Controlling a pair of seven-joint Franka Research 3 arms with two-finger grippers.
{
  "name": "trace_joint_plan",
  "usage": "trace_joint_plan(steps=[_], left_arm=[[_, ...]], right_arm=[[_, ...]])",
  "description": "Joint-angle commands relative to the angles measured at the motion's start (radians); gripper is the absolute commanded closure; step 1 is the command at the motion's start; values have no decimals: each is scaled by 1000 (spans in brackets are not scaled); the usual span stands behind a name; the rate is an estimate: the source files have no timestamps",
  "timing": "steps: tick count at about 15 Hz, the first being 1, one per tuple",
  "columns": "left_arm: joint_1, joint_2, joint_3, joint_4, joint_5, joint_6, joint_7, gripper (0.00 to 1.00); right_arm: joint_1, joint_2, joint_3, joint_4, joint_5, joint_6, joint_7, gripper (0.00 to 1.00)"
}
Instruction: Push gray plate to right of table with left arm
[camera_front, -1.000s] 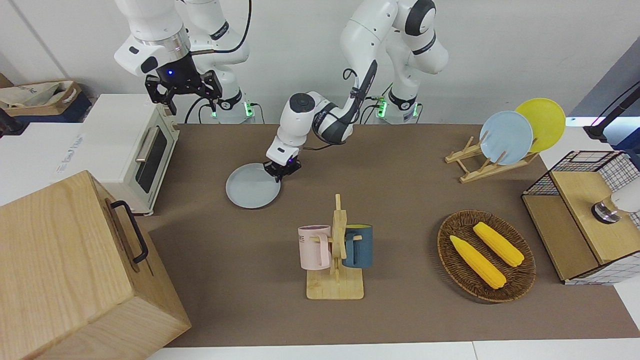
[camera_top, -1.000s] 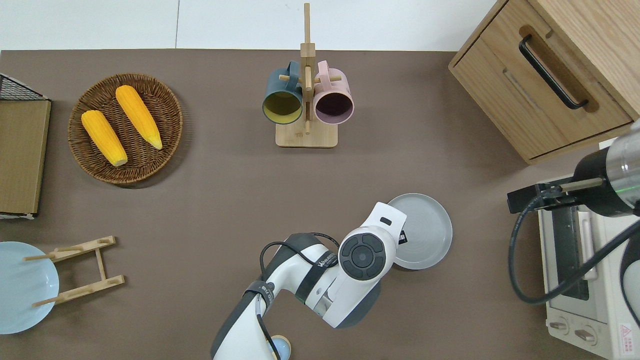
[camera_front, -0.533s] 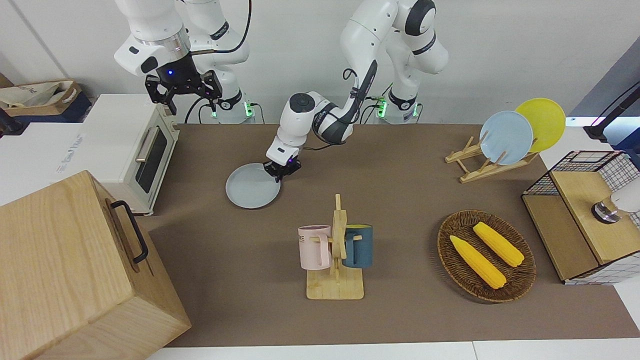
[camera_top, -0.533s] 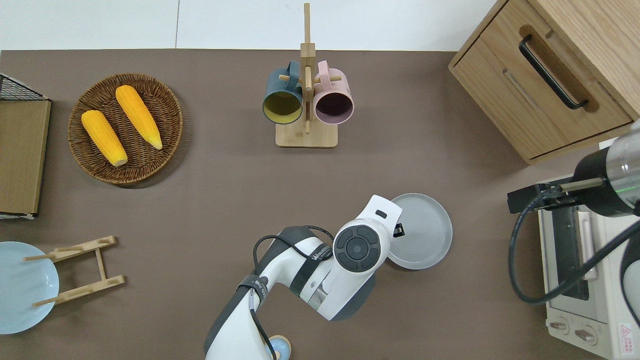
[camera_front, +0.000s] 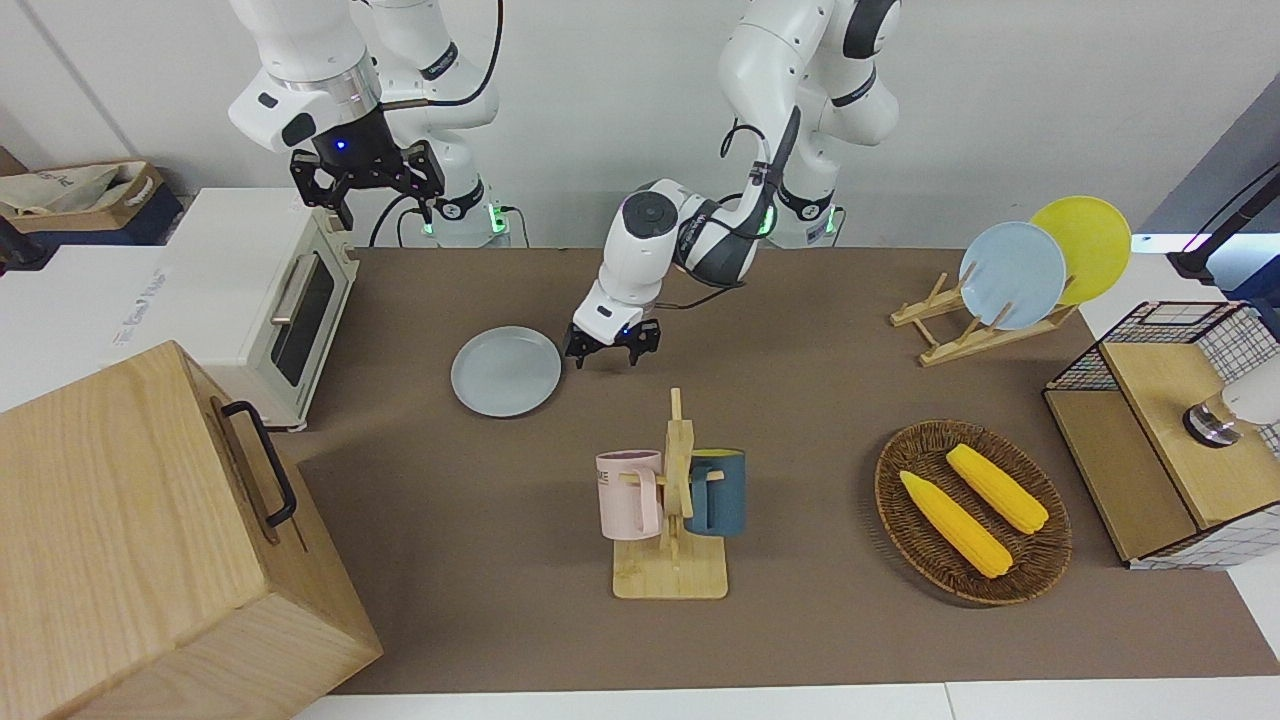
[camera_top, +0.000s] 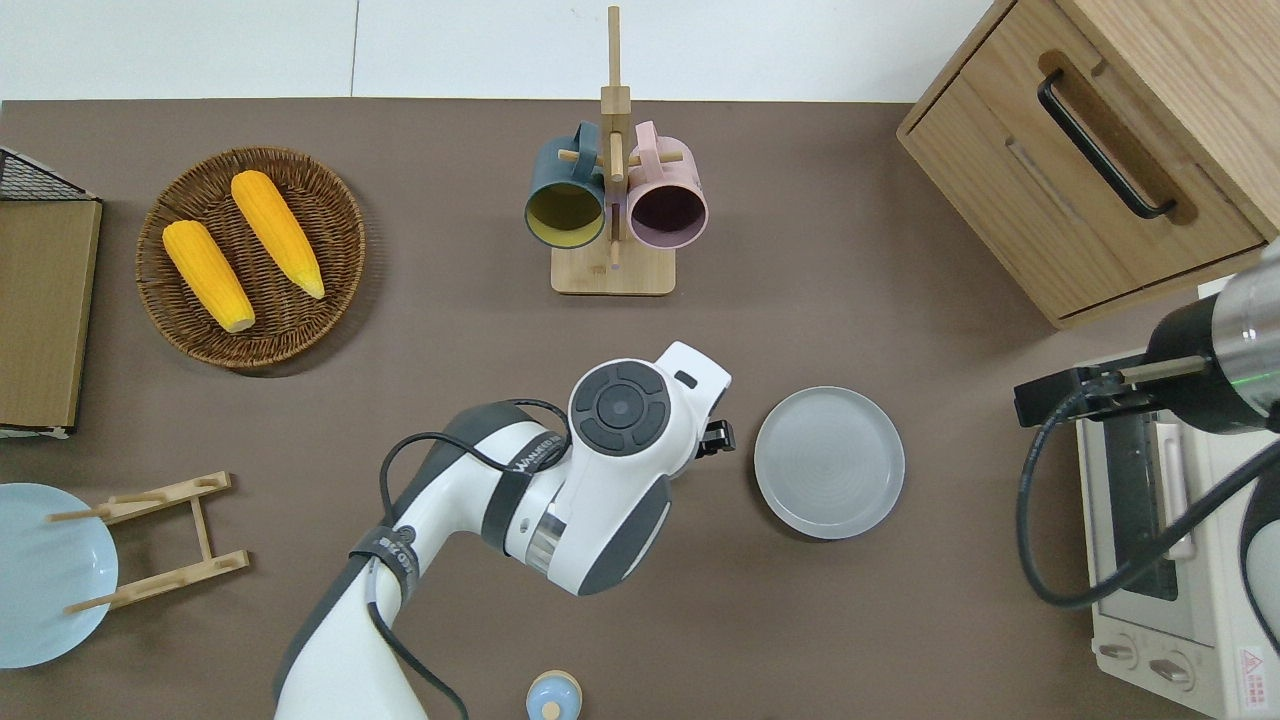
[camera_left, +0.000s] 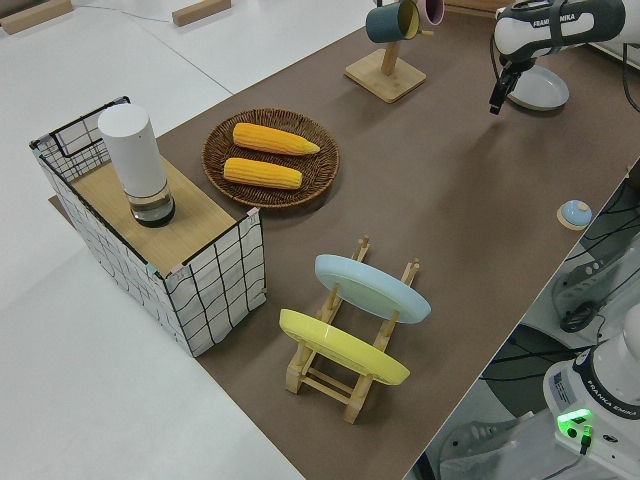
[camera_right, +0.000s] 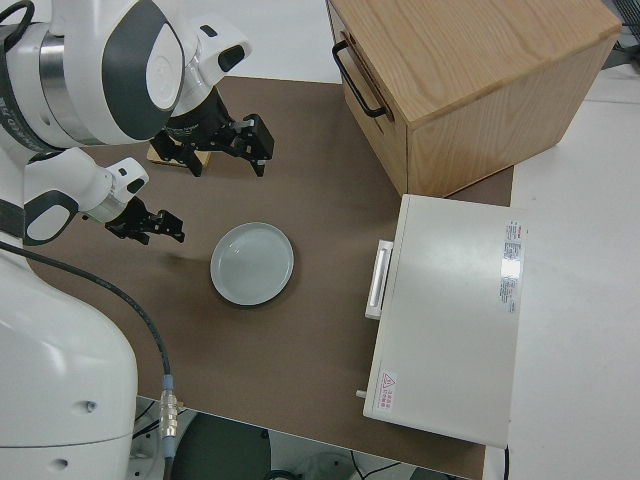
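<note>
The gray plate lies flat on the table toward the right arm's end, with a strip of bare brown between its rim and the white toaster oven, and the wooden cabinet farther from the robots. The mug rack stands well apart, farther out. The left pincer sits low just beside the plate's rim on the side toward the left arm's end, not touching it, its fingers spread wide and empty. The left arm bends down and forward, wrist tilted toward the table. The right arm is parked, its pincer spread open
</note>
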Motion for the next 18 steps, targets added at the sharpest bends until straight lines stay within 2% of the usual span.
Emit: trace_joint_plan(steps=[1,7,12,15,18], left_arm=[[76,-74,1,-33,-16,-129,113,13],[235,-195,4,-31,3,-316,273,9],[338,-284,4,-20,114,-401,331,9],[384,-309,7,9,148,-448,373,9],[438,-327,10,27,155,-476,471,9]], right_arm=[[-11,-8,4,-1,8,-12,-3,17],[-11,-8,6,-1,8,-12,-3,17],[-11,-8,4,-1,8,-12,-3,17],[-11,-8,6,-1,8,-12,-3,17],[-11,-8,6,1,8,-12,-3,17]])
